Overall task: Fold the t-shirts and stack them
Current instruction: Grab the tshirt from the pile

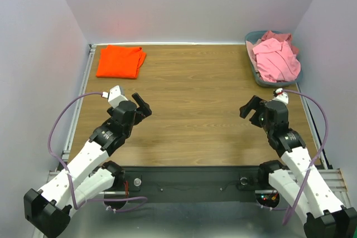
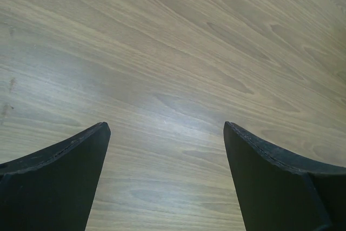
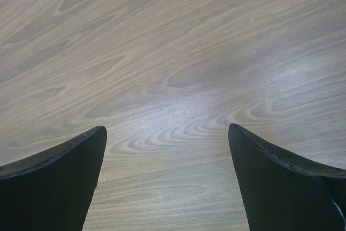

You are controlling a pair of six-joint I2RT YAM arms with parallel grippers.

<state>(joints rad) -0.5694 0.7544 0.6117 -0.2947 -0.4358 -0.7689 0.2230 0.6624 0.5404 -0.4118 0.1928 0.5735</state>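
Observation:
A folded bright orange-red t-shirt [image 1: 120, 61] lies at the far left corner of the wooden table [image 1: 195, 93]. Several crumpled pink and dusty rose t-shirts [image 1: 274, 58] are piled in the tub at the far right. My left gripper [image 1: 142, 105] is open and empty over the table's left part, well short of the orange shirt. My right gripper [image 1: 249, 109] is open and empty over the right part, nearer than the tub. Both wrist views show only bare wood between the spread fingers [image 2: 59, 177] [image 3: 281, 182].
The grey-blue plastic tub [image 1: 252, 64] stands at the far right corner against the wall. Metal rails [image 1: 78, 104] edge the table on both sides. White walls close in the back and sides. Purple cables loop from both arms.

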